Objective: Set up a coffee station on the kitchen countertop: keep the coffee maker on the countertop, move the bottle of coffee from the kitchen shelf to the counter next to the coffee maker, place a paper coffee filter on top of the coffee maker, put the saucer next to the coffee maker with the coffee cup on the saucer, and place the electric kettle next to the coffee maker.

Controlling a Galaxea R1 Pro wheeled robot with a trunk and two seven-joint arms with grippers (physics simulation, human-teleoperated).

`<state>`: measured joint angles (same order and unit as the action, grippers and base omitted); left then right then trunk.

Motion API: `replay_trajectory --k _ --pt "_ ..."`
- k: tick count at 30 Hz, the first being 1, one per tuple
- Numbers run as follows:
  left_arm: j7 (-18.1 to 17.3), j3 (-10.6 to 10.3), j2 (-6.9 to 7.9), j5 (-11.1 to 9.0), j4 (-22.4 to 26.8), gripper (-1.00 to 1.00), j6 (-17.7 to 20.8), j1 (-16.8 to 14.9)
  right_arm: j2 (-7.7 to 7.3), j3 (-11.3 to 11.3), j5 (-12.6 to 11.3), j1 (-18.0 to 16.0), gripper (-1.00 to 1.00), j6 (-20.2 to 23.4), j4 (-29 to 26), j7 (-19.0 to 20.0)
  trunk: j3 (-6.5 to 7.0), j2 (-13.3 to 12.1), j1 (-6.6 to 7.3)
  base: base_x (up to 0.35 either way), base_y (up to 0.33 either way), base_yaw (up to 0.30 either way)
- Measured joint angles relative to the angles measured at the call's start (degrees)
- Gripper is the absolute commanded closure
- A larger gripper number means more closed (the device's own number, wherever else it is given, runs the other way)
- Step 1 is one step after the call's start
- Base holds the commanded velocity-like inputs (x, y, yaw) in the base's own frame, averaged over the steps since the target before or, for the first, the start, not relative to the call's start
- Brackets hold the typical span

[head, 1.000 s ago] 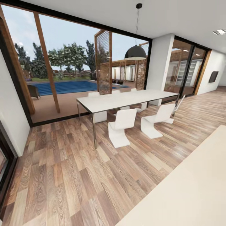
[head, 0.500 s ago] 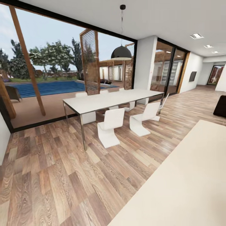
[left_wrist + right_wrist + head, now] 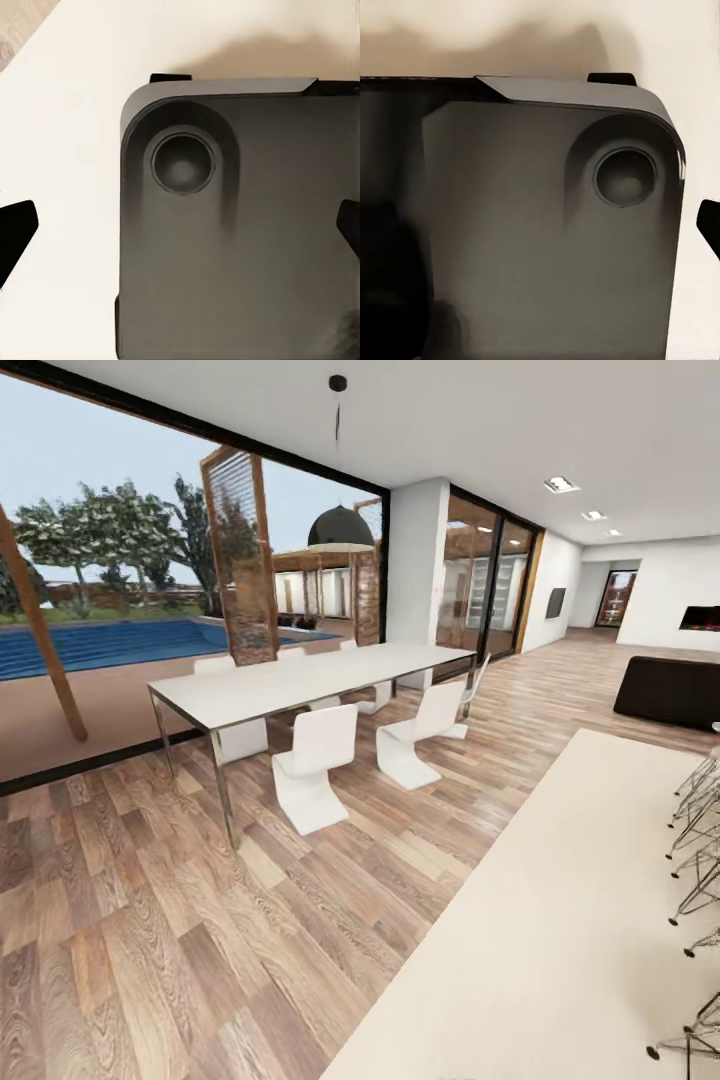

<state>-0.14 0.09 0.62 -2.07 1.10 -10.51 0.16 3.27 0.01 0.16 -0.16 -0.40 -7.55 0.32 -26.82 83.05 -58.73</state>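
The coffee maker, kitchen countertop, shelf, bottle of coffee, filter, saucer, cup and kettle are all out of view. In the left wrist view my left gripper (image 3: 180, 229) is open, its two dark fingertips (image 3: 15, 234) at opposite edges, nothing between them. Below it lies the dark grey corner of my own base (image 3: 247, 247) on a cream rug (image 3: 67, 112). In the right wrist view my right gripper (image 3: 540, 232) hangs over the base's other corner (image 3: 547, 225). One fingertip (image 3: 709, 225) shows at the edge, spread wide.
A long white dining table (image 3: 300, 680) with white chairs (image 3: 310, 765) stands ahead on the wood floor, before a glass wall onto a pool. A cream rug (image 3: 560, 920) runs along the right. Wire stools (image 3: 700, 840) and a dark sofa (image 3: 670, 690) sit at the right.
The head view has swung to the right, so the table and window slid left in the picture. The dark sofa and the wire stools have come into view on the right.
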Motion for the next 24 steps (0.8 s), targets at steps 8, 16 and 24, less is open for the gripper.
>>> replay_trajectory --k 8,16,24 --pt "0.06 0.02 -0.13 -0.07 0.0 -1.0 -0.02 0.0 -0.02 -0.01 0.0 0.0 -1.0 0.0 0.01 0.0 0.0 -0.01 -0.02 -0.148 0.171 -0.267" --pt "0.06 0.02 -0.23 -0.08 0.0 -1.0 -0.02 0.01 -0.02 0.0 0.0 0.0 -1.0 0.02 0.01 0.0 0.0 -0.01 -0.02 -0.213 0.241 -0.267" --pt "0.18 -0.08 -0.18 -0.08 -0.08 -1.0 0.05 0.05 -0.02 0.0 0.0 0.0 -1.0 0.07 0.01 0.0 0.0 -0.01 -0.02 -0.225 0.242 -0.267"
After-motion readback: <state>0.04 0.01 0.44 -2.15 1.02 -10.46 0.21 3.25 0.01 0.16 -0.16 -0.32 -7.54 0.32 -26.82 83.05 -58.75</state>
